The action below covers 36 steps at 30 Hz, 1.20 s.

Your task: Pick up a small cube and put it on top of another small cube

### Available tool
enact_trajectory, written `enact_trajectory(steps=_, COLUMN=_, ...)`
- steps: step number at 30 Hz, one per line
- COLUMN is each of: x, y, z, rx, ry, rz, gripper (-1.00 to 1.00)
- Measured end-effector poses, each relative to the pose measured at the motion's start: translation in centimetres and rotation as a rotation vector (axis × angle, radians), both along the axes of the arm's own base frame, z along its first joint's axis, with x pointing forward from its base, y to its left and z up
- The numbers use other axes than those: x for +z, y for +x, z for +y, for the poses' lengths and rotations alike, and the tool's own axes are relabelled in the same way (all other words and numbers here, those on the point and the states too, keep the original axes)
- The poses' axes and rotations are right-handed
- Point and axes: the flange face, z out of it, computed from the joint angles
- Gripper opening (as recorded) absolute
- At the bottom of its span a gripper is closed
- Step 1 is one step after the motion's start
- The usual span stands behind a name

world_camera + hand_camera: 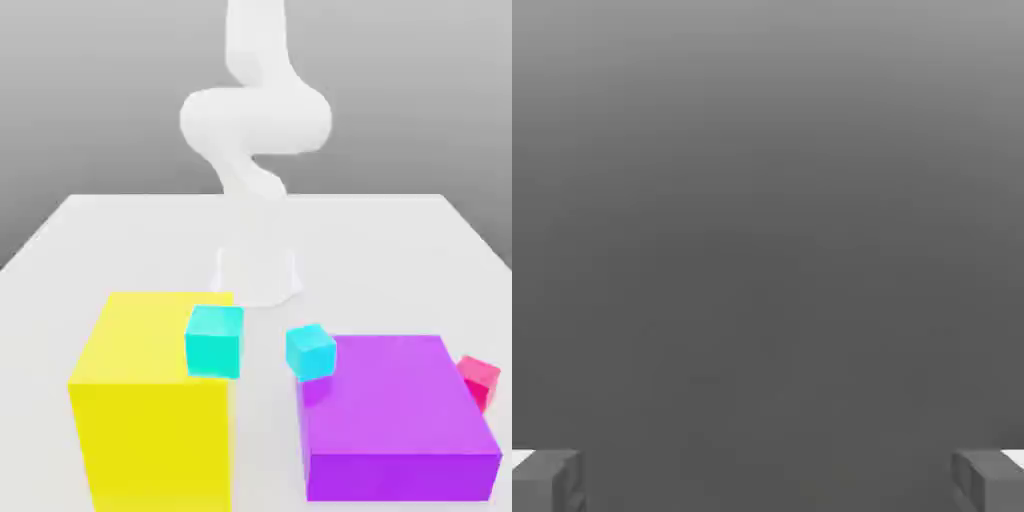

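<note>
Above grey ground, gripper (768, 480) spread wide (fingertips (547, 480) far apart), holding nothing.

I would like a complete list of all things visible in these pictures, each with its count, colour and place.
big block: 1, yellow, on the table at the exterior view's left.
flat block: 1, purple, on the table at the exterior view's right.
small cubes: 2, cyan, one against the yellow block, the other at the purple block's corner.
small cube: 1, pink-red, behind the purple block's right edge.
table: 1, white.
arm: 1, white, behind the blocks.
gripper: 1, grey fingers spread wide, open, nothing between.
</note>
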Motion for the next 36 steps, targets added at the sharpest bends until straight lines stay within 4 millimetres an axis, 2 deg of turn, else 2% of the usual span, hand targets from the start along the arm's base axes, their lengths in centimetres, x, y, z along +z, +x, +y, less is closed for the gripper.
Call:
enact_trajectory(steps=5, x=-4.4, y=6.0, z=3.5, rx=0.166, ry=-0.062, rz=0.103, gripper=0.0)
enact_trajectory(steps=10, x=-9.8, y=10.9, z=7.7, rx=0.329, ry=-0.125, rz=0.197, gripper=0.0)
enact_trajectory(steps=15, x=-16.2, y=14.8, z=12.5, rx=0.495, ry=-0.192, rz=0.286, gripper=0.0)
enact_trajectory(steps=18, x=-20.4, y=16.3, z=16.1, rx=0.604, ry=-0.235, rz=0.337, gripper=0.0)
enact_trajectory(steps=23, x=-28.1, y=18.0, z=21.4, rx=0.773, ry=-0.308, rz=0.421, gripper=0.0)
enact_trajectory(steps=27, x=-34.7, y=18.4, z=25.1, rx=0.903, ry=-0.367, rz=0.486, gripper=0.0)
enact_trajectory(steps=34, x=-47.0, y=16.6, z=31.5, rx=1.147, ry=-0.478, rz=0.595, gripper=0.0)
enact_trajectory(steps=36, x=-50.5, y=16.1, z=32.4, rx=1.186, ry=-0.496, rz=0.613, gripper=0.0)
